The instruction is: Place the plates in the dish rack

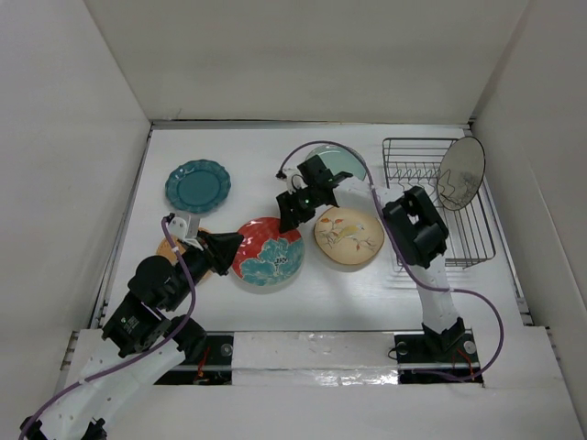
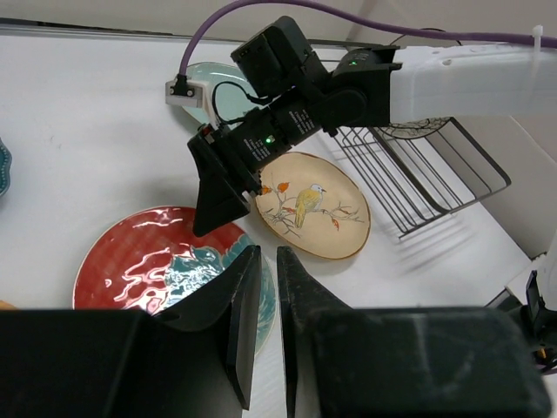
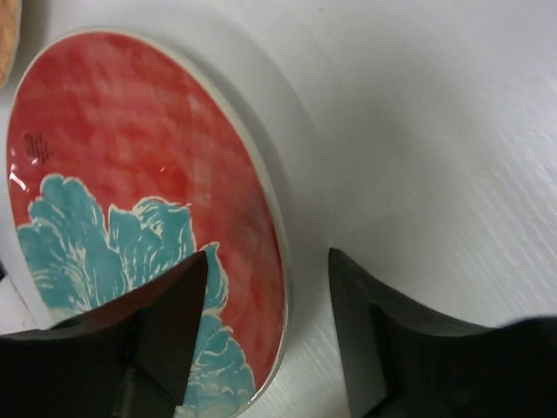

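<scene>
The right end effector (image 3: 270,261) is seen opened wide astride the rim of the red plate (image 1: 266,252) at centre frame, nothing gripped. The left end effector (image 2: 265,261), nearly closed and empty, is held at that plate's left edge. The dish rack (image 1: 477,240), one cream plate (image 1: 460,172) stood inside, is at upper right.

Plate (image 1: 460,172) prob. in rack (image 1: 417,170); far R.
</scene>
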`<action>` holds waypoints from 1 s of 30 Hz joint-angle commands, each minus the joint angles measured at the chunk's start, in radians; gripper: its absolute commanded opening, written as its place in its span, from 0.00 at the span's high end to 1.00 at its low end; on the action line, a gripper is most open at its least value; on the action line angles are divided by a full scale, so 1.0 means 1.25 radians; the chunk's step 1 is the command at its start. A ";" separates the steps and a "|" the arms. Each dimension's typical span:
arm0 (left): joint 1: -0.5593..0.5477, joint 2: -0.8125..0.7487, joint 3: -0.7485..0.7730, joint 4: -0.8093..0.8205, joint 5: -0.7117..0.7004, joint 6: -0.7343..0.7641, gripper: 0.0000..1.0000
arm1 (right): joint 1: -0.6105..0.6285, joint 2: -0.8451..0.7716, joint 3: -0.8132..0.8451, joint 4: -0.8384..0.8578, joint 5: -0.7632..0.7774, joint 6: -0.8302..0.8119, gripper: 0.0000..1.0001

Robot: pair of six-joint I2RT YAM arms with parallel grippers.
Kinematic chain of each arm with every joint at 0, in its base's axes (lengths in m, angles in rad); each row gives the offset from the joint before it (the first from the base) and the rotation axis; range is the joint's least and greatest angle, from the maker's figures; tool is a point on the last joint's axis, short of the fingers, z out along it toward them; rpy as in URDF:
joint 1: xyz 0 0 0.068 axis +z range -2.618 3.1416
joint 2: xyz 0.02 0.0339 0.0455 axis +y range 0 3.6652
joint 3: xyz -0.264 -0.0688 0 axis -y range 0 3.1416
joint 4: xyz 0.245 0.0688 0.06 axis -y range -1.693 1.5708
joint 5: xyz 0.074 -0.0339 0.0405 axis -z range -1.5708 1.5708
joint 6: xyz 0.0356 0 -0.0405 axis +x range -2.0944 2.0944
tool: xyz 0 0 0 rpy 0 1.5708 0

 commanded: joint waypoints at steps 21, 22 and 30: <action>-0.005 -0.032 0.004 0.028 -0.026 0.002 0.89 | 0.007 -0.082 -0.027 0.174 -0.258 0.162 1.00; -0.005 -0.032 0.004 0.028 -0.025 0.001 0.89 | 0.007 -0.107 -0.033 0.196 -0.239 0.180 1.00; -0.005 -0.048 0.003 0.027 -0.026 0.001 0.88 | -0.149 -0.351 -0.155 0.450 -0.135 0.375 1.00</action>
